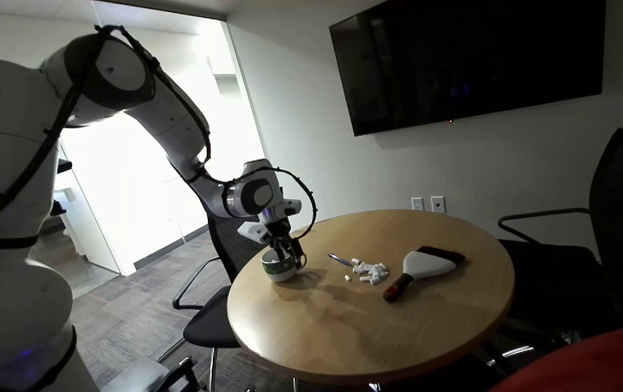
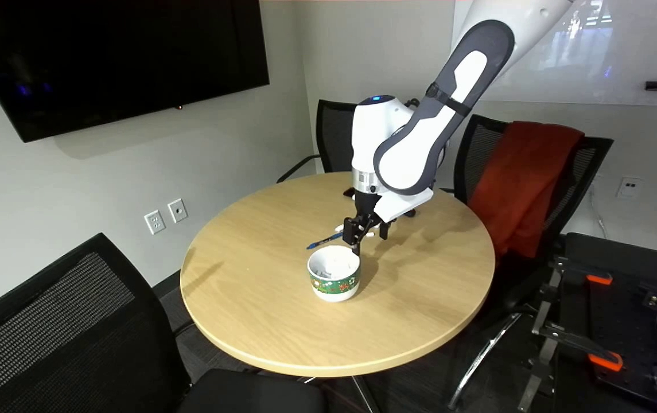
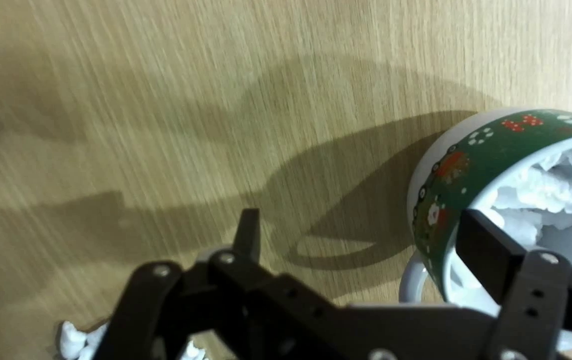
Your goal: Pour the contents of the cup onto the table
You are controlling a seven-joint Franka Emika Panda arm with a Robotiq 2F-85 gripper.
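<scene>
Cup (image 2: 334, 285) upright on tbl (image 2: 253, 275), wht pcs (image 3: 545, 192) inside; jaws spread nrby.

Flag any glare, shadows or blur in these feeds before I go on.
Wrist view: overlapping shadows lie on the table beside the cup, and the gripper looks slightly soft in the foreground; in an exterior view, the background at picture left is blown out to white; in an exterior view, the whiteboard shows bright reflections.

In an exterior view, a blue pen (image 1: 339, 259) lies left of a white brush (image 1: 428, 264); on the far wall (image 1: 295, 109), a television (image 1: 472, 60) hangs above two outlets (image 1: 438, 204). In an exterior view, a red cloth (image 2: 520, 186) drapes over a chair (image 2: 480, 146) at far right.
</scene>
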